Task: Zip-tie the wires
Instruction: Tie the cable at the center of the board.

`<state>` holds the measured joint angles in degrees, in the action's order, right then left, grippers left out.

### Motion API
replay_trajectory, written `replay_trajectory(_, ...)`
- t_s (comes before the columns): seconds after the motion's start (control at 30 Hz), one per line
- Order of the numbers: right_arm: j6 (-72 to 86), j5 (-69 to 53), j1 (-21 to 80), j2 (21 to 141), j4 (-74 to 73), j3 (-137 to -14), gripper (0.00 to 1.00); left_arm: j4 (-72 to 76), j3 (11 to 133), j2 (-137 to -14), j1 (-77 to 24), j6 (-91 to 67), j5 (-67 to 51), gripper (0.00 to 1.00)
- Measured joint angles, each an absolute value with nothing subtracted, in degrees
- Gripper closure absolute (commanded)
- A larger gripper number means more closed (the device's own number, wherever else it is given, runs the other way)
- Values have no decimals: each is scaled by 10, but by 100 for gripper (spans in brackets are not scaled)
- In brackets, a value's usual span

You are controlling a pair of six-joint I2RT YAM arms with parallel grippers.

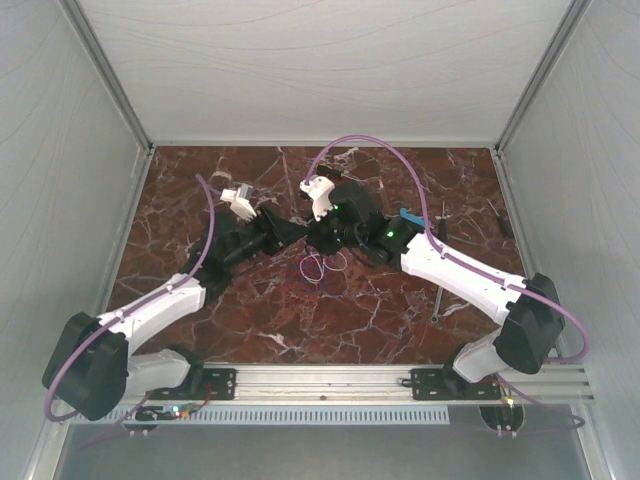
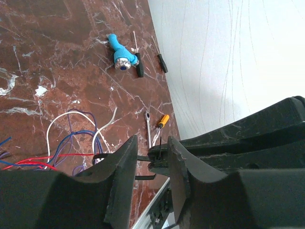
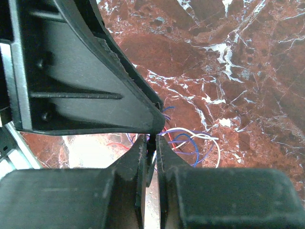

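Note:
The wires (image 1: pixel 322 266) are a small tangle of thin purple, white and red loops on the marble table, just in front of where both grippers meet. They also show in the left wrist view (image 2: pixel 71 138) and the right wrist view (image 3: pixel 190 140). A black zip tie (image 2: pixel 142 158) is held up above the wires at the right gripper's tips. My right gripper (image 3: pixel 151 143) is shut on the tie's strap (image 3: pixel 151 157). My left gripper (image 2: pixel 151 152) has its jaws apart, with the right gripper's tips and the tie between them. In the top view, left gripper (image 1: pixel 290 232) and right gripper (image 1: pixel 318 238) nearly touch.
A blue-handled tool (image 2: pixel 119 52) and two black-handled tools (image 2: pixel 139 67) lie at the back right near the white wall. An orange-handled tool (image 2: pixel 163 120) and a metal wrench (image 1: pixel 437 305) lie right of the wires. The metal rail (image 1: pixel 320 380) runs along the near edge.

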<state>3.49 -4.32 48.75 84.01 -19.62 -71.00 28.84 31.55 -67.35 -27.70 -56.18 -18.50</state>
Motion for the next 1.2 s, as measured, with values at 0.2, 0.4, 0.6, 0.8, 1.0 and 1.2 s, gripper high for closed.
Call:
replay_trajectory(0.2, 29, -43, 488, 840, -194, -710, 100, 310, 316, -690, -277, -570, -197, 78)
replay_trajectory(0.4, 26, -43, 488, 841, -194, -710, 100, 322, 316, -700, -278, -575, -204, 100)
replay_trajectory(0.6, 26, -43, 488, 844, -194, -710, 100, 328, 316, -702, -279, -572, -206, 100)
replay_trajectory(0.8, 26, -30, 488, 844, -188, -706, 100, 275, 353, -711, -278, -540, -207, 100)
replay_trajectory(1.0, 27, -23, 492, 844, -174, -691, 100, 225, 366, -711, -278, -509, -194, 100)
replay_trajectory(1.2, 29, -23, 495, 844, -154, -674, 100, 200, 370, -711, -276, -493, -184, 100)
